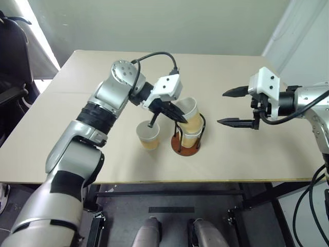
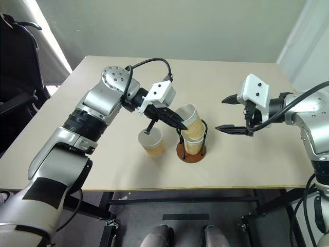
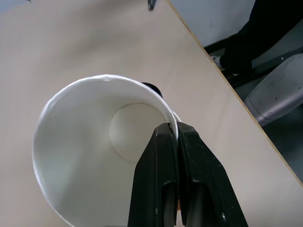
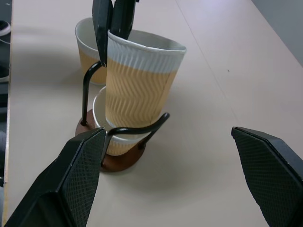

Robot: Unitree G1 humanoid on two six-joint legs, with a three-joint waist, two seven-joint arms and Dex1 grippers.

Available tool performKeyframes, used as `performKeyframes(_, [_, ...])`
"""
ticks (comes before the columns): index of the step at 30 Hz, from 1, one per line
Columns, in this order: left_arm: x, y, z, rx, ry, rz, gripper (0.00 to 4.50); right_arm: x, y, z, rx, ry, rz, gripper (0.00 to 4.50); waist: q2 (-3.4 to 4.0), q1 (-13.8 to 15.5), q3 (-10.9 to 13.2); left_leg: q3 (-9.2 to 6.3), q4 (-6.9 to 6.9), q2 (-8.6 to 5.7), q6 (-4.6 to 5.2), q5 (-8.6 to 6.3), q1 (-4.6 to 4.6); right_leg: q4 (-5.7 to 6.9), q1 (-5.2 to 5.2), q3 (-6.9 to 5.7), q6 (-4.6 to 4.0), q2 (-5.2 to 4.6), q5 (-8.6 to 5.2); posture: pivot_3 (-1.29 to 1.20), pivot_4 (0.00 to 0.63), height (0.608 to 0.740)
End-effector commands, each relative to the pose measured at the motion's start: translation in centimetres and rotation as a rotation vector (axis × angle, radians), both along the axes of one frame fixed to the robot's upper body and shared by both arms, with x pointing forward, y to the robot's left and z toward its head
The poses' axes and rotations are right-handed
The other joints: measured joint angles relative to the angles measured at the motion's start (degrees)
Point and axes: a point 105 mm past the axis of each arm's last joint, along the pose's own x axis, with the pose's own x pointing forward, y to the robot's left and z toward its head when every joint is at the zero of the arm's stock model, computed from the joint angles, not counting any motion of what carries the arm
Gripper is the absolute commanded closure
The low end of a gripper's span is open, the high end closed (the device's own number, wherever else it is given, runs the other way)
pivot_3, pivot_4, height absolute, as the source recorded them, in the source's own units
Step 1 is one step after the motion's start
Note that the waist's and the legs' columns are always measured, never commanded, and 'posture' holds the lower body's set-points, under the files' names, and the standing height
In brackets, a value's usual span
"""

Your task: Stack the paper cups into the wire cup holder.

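Ribbed tan paper cups (image 4: 142,80), white-rimmed

1. The left arm (image 1: 103,110) has silver-grey metal shells, with a black ribbed band at the forearm and black patches lower down.
2. A round silver joint cap (image 1: 122,71) carries small dark screws.
3. A black cable (image 1: 157,55) loops from that joint to a white blocky wrist housing (image 1: 167,86).
4. The right arm (image 1: 308,100) is silver too, with a white housing (image 1: 264,82) and black cables.
5. The right gripper (image 1: 234,107) has tapered black fingers (image 4: 78,182) with a fine cross-hatched texture.
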Motion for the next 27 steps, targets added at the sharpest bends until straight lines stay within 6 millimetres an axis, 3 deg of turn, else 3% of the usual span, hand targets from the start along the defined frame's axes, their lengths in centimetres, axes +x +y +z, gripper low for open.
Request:
performKeyframes(1, [-0.4, -0.2, 1.2, 0.032, -0.053, -0.057, 3.53, -0.2, -0.6, 1.5, 0.008, -0.061, -0.012, 0.15, 0.0, 0.03, 0.0, 0.0, 0.0, 0.0, 0.01, 0.0, 0.0, 0.0, 0.0, 0.0, 0.0, 0.0, 0.0, 0.0, 0.15, 0.74])
performKeyframes(11, [-0.2, -0.4, 1.9, 0.021, -0.066, -0.057, 0.03, 0.0, -0.7, 1.6, 0.004, -0.063, -0.015, 0.15, 0.0, 0.12, 0.0, 0.0, 0.0, 0.0, 0.03, -0.02, -0.01, -0.02, 0.0, 0.0, 0.01, 0.0, 0.0, 0.0, 0.15, 0.74])
performKeyframes(17, [0.4, -1.1, 4.3, -0.137, -0.073, -0.01, 0.03, 0.1, -0.7, 2.2, 0.026, -0.089, -0.017, 0.15, 0.0, 0.32, 0.0, 0.01, 0.01, -0.01, 0.05, -0.03, -0.04, -0.03, 0.01, 0.0, 0.03, -0.01, 0.01, 0.0, 0.15, 0.74])
performKeyframes(27, [0.9, 3.5, 6.0, -0.111, -0.108, 0.109, 0.03, -2.4, 0.2, 3.7, 0.132, -0.02, 0.114, 0.15, 0.0, 0.08, 0.0, 0.02, -0.03, -0.01, 0.05, -0.03, -0.01, -0.04, -0.01, 0.02, 0.04, 0.02, -0.01, 0.0, 0.15, 0.74])
